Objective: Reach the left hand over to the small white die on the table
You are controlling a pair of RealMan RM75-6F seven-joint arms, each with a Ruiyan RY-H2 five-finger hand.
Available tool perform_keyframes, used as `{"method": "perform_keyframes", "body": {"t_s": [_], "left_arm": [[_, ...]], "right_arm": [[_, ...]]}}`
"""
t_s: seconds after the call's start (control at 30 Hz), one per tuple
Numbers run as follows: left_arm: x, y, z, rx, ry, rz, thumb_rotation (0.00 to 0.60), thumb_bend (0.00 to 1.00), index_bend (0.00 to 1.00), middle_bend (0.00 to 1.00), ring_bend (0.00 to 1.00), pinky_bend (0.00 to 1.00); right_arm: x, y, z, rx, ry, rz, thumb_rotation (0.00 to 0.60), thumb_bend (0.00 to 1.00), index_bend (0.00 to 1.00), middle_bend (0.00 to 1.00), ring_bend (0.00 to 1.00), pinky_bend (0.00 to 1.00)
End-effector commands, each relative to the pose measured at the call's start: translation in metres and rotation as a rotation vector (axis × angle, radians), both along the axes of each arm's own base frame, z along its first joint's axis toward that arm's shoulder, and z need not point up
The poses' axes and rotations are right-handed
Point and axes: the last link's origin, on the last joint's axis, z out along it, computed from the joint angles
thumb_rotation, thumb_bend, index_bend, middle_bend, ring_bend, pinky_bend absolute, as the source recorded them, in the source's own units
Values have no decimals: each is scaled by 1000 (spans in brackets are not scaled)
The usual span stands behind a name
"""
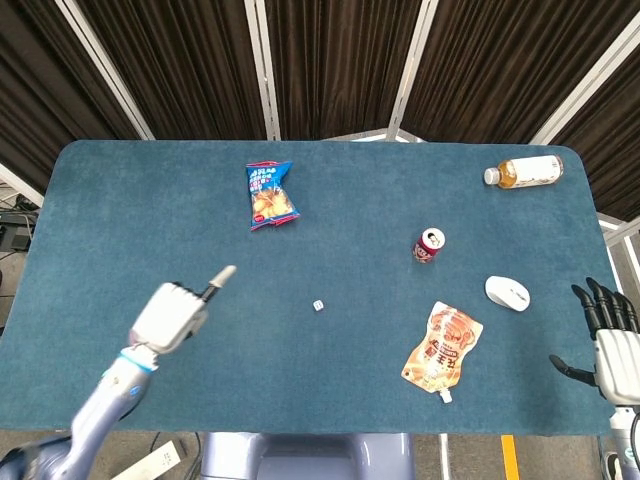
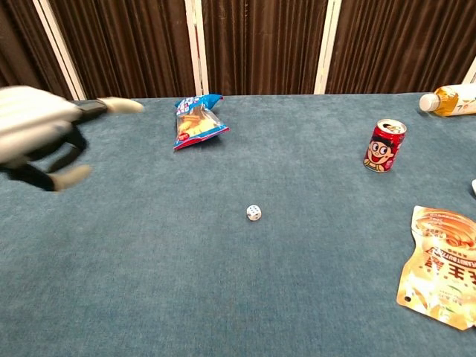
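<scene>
The small white die lies alone on the blue table, near the middle. My left hand hovers over the table to the left of the die, well apart from it, and is blurred by motion. One finger stretches out towards the die, the thumb stands apart and the other fingers bend under; it holds nothing. My right hand is at the table's front right corner with its fingers spread and nothing in it. The chest view does not show the right hand.
A blue snack bag lies behind the die. To the right are a red can, an orange pouch, a white mouse and a lying bottle.
</scene>
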Motion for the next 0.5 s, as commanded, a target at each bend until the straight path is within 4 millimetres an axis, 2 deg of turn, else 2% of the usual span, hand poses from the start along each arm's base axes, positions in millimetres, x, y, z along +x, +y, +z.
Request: {"method": "perform_keyframes", "body": {"t_s": [0.03,0.23,0.37,0.5], "left_arm": [[29,15,-28,-85,44,-30,600,634,0,839,835,754],[50,28,-60,-189,109,-34,600,699,0,845,839,754],[64,33,-78,-240,137,-33,600,701,0,845,838,754],[70,35,-95,-267,161,-22,600,701,0,845,839,754]], "right_arm": [[-5,-3,4,-7,-8,-19,600,5,63,0,0,0],[-14,-6,10,-23,-28,-48,600,4,62,0,0,0],[-15,-8,14,-31,-35,-50,600,5,63,0,0,0],[-18,-10,17,-34,-45,-64,600,5,62,0,0,0]]}}
